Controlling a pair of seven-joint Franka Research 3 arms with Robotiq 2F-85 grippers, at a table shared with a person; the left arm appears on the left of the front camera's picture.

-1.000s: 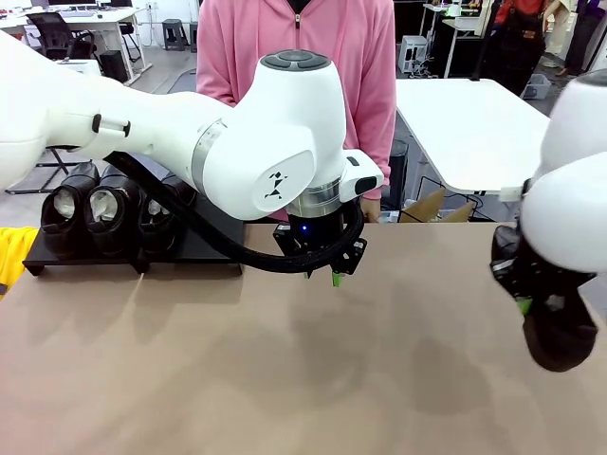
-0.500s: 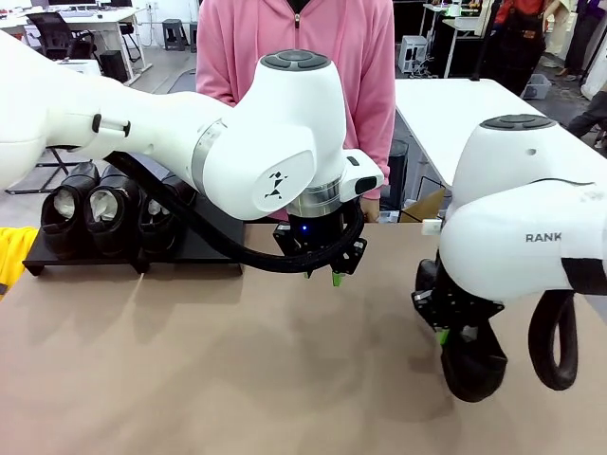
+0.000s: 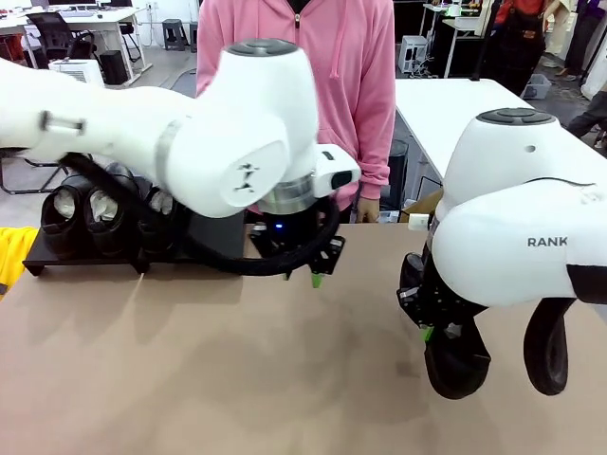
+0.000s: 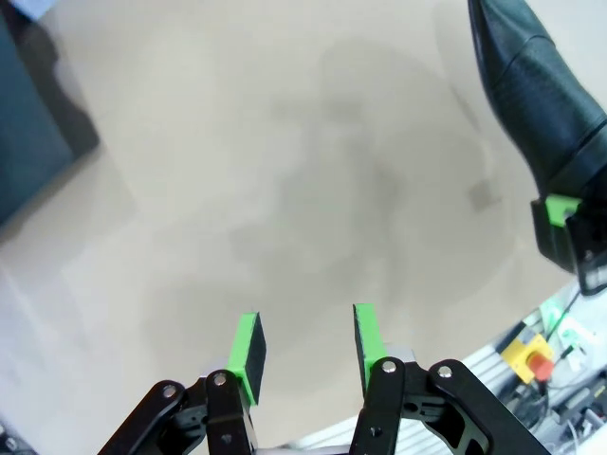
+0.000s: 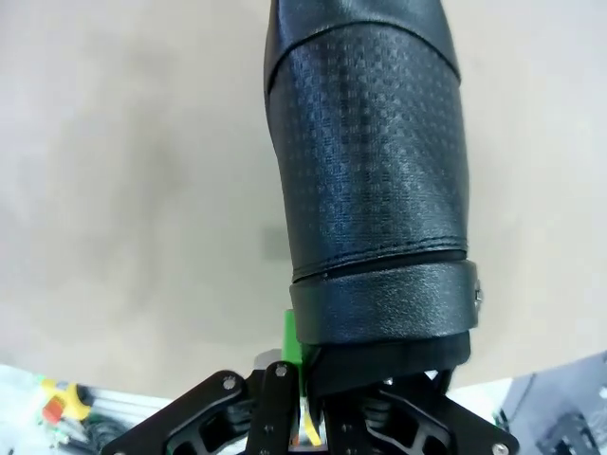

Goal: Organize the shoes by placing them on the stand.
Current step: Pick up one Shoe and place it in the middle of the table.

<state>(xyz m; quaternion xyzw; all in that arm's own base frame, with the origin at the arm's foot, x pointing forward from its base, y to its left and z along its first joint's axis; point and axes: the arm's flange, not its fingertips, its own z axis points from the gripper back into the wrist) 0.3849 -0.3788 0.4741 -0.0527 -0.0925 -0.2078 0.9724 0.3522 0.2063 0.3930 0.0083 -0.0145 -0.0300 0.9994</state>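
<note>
1. The stand (image 3: 213, 248) is the landmark: a low matte-black platform at the far left of the tan table (image 3: 190, 379), just in front of the person in a pink top (image 3: 322, 76).
2. Three glossy black shoes (image 3: 100, 213) sit on the stand's left part, side by side and touching. Their pale-lined openings face the front camera, so their long axes run from the near edge of the stand toward the far edge.
3. The stand's right part, nearest the left arm, is bare.
4. The left gripper (image 3: 302, 275) hangs above the table just right of the stand. In the left wrist view its green pads (image 4: 248, 346) stand apart with only bare tabletop between them; it holds nothing.
5. The right gripper (image 3: 429, 327) is well to the right of the stand, low over the table.
6. It is clamped on a fourth black shoe (image 3: 455, 358). In the right wrist view the fingers pinch the shoe's (image 5: 370, 190) rim at the opening, one green pad (image 5: 292, 346) showing beside the leather.
7. That shoe is held with its long axis nearer level, toe pointing out toward the front camera and heel end at the gripper.
8. In the left wrist view the same held shoe (image 4: 541, 95) shows at the upper right.
</note>
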